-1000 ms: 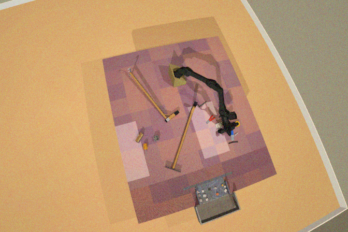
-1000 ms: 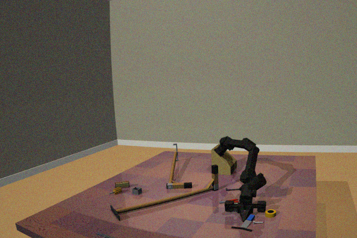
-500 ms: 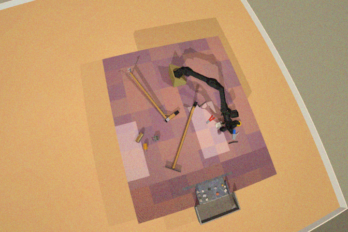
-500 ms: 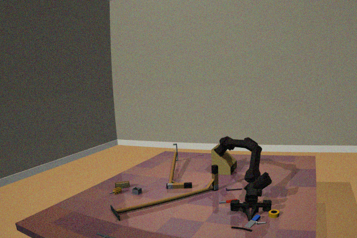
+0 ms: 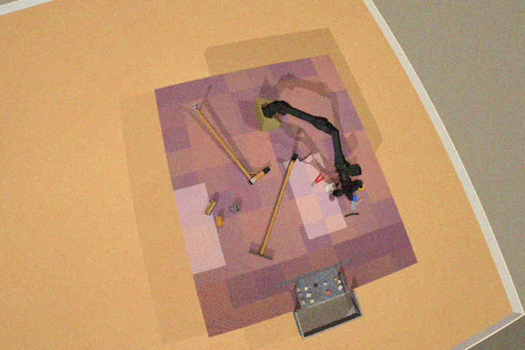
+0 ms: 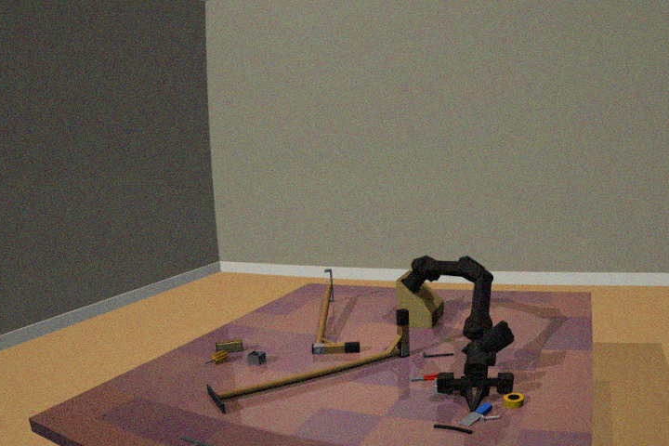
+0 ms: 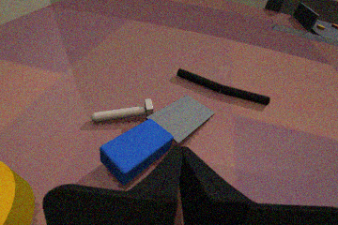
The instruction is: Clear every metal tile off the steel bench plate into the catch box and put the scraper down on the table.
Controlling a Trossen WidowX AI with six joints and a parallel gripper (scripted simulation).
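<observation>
From my end, I have the fingers (image 5: pixel 349 195) (image 6: pixel 467 397) pressed together with nothing between them, pointing down just beside a short scraper (image 5: pixel 354 198) (image 6: pixel 483 408) (image 7: pixel 139 145), blue-handled and lying flat on the bench (image 5: pixel 246 222) (image 6: pixel 166 410) (image 7: pixel 289 128). A pale bolt (image 5: pixel 359 200) (image 6: pixel 491 417) (image 7: pixel 120 113) lies next to it, a bent black rod (image 5: pixel 351 214) (image 6: pixel 452 428) (image 7: pixel 223 87) beyond its blade, and a yellow tape roll (image 5: pixel 361 187) (image 6: pixel 513 400) (image 7: pixel 23 199) near its handle end.

The long scraper (image 5: pixel 277 205) (image 6: pixel 308 374) is well apart from me — its wide blade on the bench, its wooden handle running back to a black-topped upright grip. Small tiles (image 5: pixel 327 292) (image 7: pixel 336 25) are scattered over the steel plate (image 5: pixel 333 270) (image 7: pixel 333 32) — the catch box (image 5: pixel 297 325) adjoins its far end.
</observation>
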